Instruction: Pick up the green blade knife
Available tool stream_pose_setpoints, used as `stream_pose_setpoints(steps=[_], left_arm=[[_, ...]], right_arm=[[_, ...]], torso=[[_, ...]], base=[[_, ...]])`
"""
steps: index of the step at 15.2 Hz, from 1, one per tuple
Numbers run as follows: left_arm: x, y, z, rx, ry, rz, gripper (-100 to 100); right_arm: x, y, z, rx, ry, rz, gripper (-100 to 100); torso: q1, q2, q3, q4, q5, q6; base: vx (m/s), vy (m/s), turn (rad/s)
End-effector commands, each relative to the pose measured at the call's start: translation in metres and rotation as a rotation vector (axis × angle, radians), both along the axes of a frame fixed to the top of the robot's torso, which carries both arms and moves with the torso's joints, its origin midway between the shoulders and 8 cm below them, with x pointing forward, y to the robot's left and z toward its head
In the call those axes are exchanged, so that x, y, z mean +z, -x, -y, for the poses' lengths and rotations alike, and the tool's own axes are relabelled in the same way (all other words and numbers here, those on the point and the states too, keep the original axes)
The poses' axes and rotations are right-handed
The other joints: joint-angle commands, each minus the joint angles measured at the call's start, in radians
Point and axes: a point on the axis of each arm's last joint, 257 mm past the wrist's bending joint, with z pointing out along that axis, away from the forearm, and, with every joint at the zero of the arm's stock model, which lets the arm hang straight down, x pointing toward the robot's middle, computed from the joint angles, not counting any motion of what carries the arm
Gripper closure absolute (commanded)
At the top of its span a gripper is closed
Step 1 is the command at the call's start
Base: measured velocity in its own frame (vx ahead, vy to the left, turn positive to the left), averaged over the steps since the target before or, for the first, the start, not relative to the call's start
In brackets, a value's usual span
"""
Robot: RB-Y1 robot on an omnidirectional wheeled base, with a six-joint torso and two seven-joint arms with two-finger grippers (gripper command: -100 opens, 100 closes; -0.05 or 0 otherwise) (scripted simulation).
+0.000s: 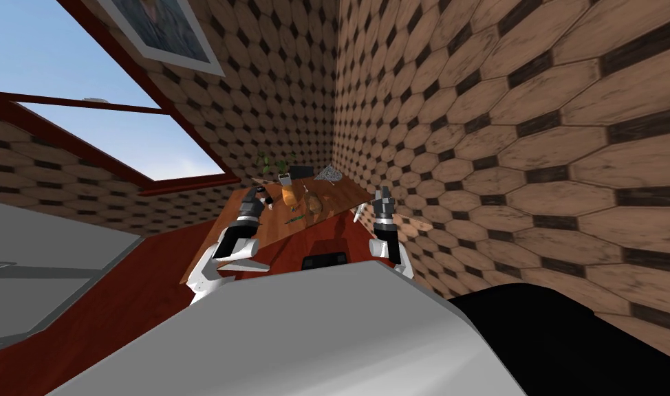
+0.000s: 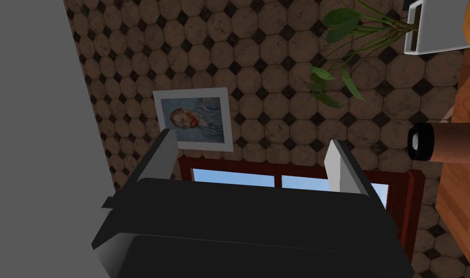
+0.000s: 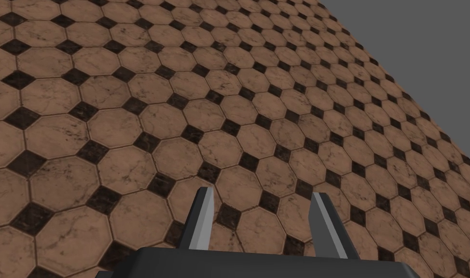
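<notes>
The green blade knife (image 1: 296,218) lies small and slim on the brown wooden table (image 1: 278,232), near its front edge. My left gripper (image 1: 255,199) hovers over the table's left edge, to the left of the knife and apart from it. In the left wrist view, this gripper (image 2: 251,157) is open and holds nothing. It points past the table's edge toward the wall. My right gripper (image 1: 382,194) is raised at the table's right side, and the right wrist view shows this gripper (image 3: 260,212) open and holding nothing.
An orange object (image 1: 289,194), a brown bottle (image 1: 314,201) (image 2: 446,142), a white pot (image 1: 284,178) (image 2: 434,26) with a leafy plant (image 2: 340,53) and a grey crumpled thing (image 1: 329,176) share the table. A pale knife (image 1: 356,214) lies at its right edge. Tiled walls close in behind and to the right.
</notes>
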Motion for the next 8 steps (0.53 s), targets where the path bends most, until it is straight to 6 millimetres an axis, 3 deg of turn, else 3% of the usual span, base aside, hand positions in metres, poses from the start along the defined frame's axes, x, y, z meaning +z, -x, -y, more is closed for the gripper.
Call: stream_pose_setpoints(steps=[1,2,4,6,8], left_arm=[[-0.019,-0.008,-0.011,0.022,0.012,-0.061,-100],[-0.02,-0.008,-0.012,0.024,0.013,-0.066,-100],[-0.041,-0.017,-0.026,0.05,0.029,-0.131,-100],[-0.044,-0.017,-0.027,0.054,0.031,-0.142,-100],[-0.066,-0.024,-0.042,0.083,0.05,-0.21,-100]], right_arm=[[0.0,0.0,0.0,0.0,0.0,0.0,0],[0.0,0.0,0.0,0.0,0.0,0.0,0],[0.0,0.0,0.0,0.0,0.0,0.0,0],[0.0,0.0,0.0,0.0,0.0,0.0,0],[0.0,0.0,0.0,0.0,0.0,0.0,0]], torso=[[0.0,0.0,0.0,0.0,0.0,0.0],[0.0,0.0,0.0,0.0,0.0,0.0],[0.0,0.0,0.0,0.0,0.0,0.0],[0.0,0.0,0.0,0.0,0.0,0.0],[0.0,0.0,0.0,0.0,0.0,0.0]], base=[[0.014,-0.015,-0.097],[0.011,-0.009,-0.046],[0.015,-0.015,-0.087],[0.01,-0.008,-0.01],[0.012,-0.015,-0.082]])
